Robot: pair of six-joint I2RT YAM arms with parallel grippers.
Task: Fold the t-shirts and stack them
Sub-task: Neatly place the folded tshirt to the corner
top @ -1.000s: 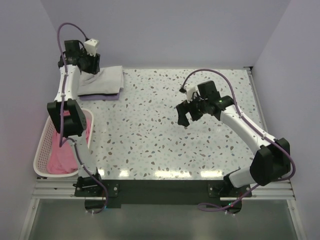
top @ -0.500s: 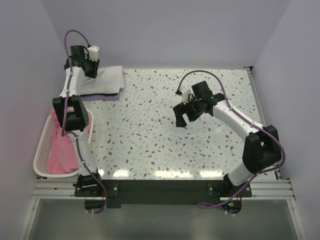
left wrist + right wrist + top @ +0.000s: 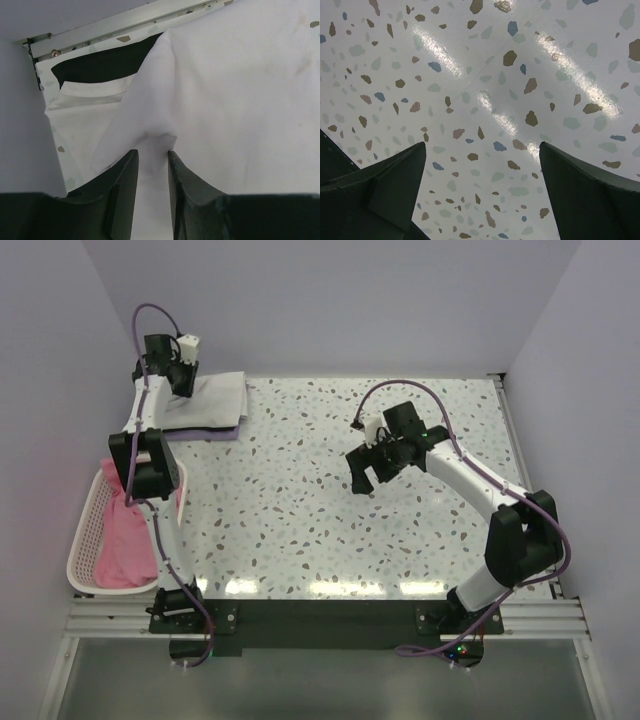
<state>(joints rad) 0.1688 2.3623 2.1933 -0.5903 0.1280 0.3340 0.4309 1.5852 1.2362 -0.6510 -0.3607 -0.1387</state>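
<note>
Both reach out: left pincer (image 3: 151, 154) far back, closing on white t-shirt (image 3: 240, 90); right pincer (image 3: 482, 145) hovering, gaping.

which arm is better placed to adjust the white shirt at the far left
Left. The left gripper sits on the white t-shirt, its jaws closing on a ridge of cloth. The right gripper hangs open over bare table, well away.

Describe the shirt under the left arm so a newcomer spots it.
Go to the far-left corner of the table. The white shirt lies folded on top there, the left fingers closing on a fold of it. The lavender shirt only peeks out beneath its near edge.
</note>
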